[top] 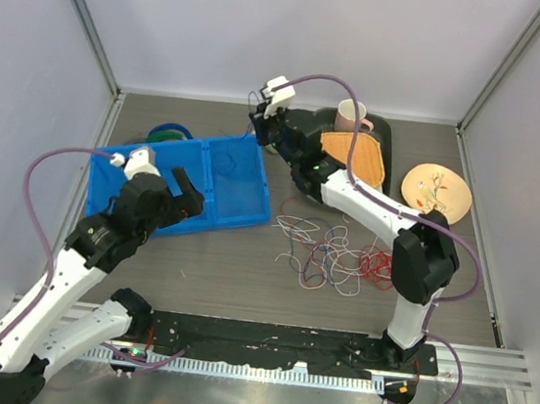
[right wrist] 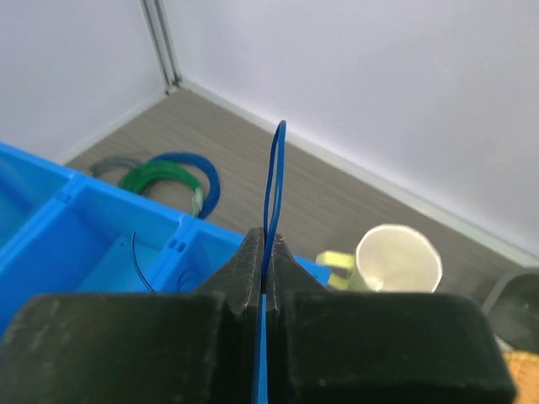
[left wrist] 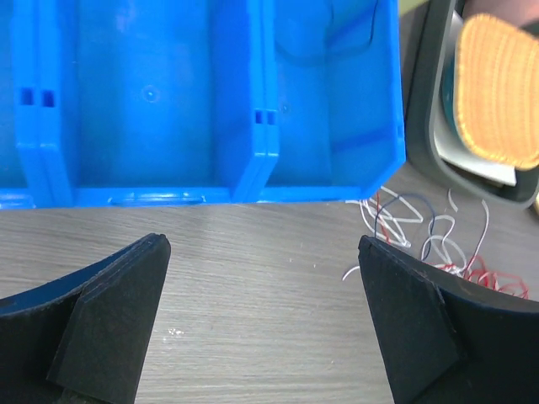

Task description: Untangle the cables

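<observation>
Right jaws pinch blue cable (right wrist: 269, 181); left jaws gape.

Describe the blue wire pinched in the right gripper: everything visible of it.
The blue wire is thin, smooth and dark blue, seemingly plastic-coated. It forms a narrow loop standing nearly upright above the right gripper, whose shut fingers pinch its base. It hangs in the air over a corner of the blue bin; the visible part also trails down into the bin. Its lower run is visible.
</observation>
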`<move>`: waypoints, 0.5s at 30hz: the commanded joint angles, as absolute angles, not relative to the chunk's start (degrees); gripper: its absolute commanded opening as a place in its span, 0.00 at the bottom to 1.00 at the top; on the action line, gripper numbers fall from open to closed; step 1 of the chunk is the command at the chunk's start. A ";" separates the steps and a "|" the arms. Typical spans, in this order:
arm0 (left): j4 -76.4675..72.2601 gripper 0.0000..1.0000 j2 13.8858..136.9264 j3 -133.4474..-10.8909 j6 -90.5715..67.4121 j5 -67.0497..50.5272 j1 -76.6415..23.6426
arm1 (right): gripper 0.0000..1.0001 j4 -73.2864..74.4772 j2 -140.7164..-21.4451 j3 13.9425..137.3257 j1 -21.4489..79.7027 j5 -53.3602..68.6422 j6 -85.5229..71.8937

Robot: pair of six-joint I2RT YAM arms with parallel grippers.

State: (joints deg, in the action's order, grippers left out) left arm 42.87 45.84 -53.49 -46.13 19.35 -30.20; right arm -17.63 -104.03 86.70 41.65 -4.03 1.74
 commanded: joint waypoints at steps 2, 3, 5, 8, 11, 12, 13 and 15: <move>44.72 1.00 40.61 -50.63 -51.94 27.77 -29.97 | 0.01 -15.22 -109.41 85.34 48.68 -24.01 2.99; 45.43 1.00 39.56 -50.36 -52.20 28.56 -29.97 | 0.01 -15.12 -110.12 84.73 49.82 -28.87 3.08; 46.40 1.00 38.94 -50.01 -52.82 30.23 -29.97 | 0.01 -13.98 -112.83 84.64 51.68 -35.15 2.38; 46.23 1.00 38.15 -49.31 -53.00 29.80 -29.97 | 0.01 -9.25 -115.39 86.57 51.85 -32.44 -1.65; 46.23 1.00 38.23 -48.87 -52.91 29.62 -29.97 | 0.05 -5.47 -117.51 88.32 52.29 -29.80 -4.29; 46.23 1.00 38.23 -48.69 -52.82 29.45 -29.97 | 0.08 -4.14 -118.21 89.81 52.38 -29.97 -4.74; 46.06 1.00 38.41 -48.52 -52.74 29.27 -29.97 | 0.24 -2.65 -118.39 90.78 52.47 -29.80 -5.09; 45.70 1.00 38.41 -48.34 -52.56 28.39 -30.06 | 0.42 2.70 -118.13 93.50 52.47 -29.97 -7.73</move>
State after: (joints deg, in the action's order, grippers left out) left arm 46.22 38.50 -48.66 -52.14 27.64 -30.20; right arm -3.68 -120.01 86.63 52.86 -27.59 -2.63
